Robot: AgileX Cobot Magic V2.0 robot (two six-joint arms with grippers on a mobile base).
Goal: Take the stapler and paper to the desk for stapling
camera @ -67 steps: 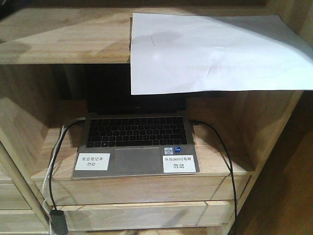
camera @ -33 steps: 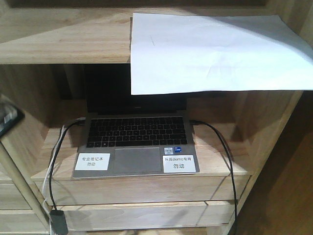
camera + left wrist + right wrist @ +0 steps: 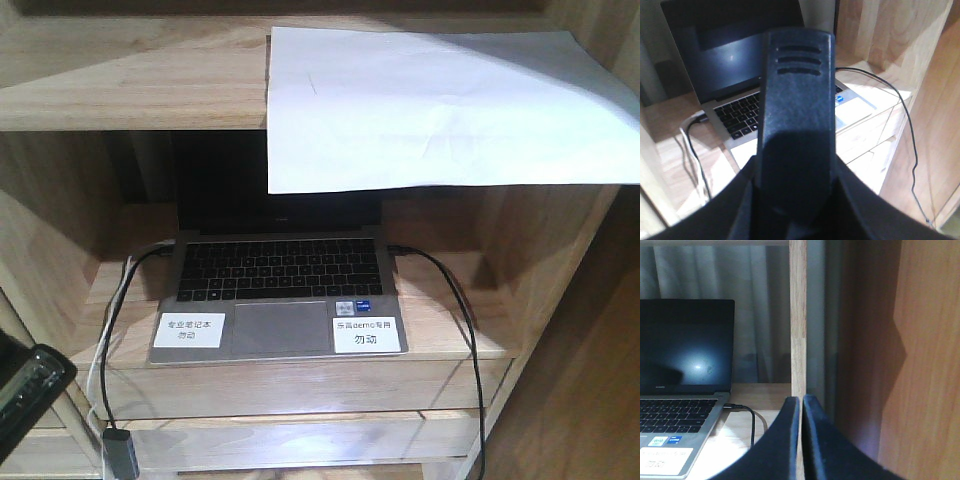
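Your stapler (image 3: 795, 90) is pinched in the left end effector (image 3: 795, 172), in front of the laptop (image 3: 725, 55). The paper (image 3: 430, 110) lies at the right end of the upper shelf (image 3: 130, 80), overhanging its front edge. Your right end effector (image 3: 801, 407) is pressed together, holding nothing.

Matt white paper (image 3: 440, 110); grainy wood shelving (image 3: 130, 80) (perhaps unvarnished).

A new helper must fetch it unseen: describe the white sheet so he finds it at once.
Find the light-wood shelving unit with an open laptop in its lower bay. On the board above, to the right, lies the paper, its front part hanging over the edge. It is one large plain white sheet, unlike the two small printed stickers on the laptop's palm rest.
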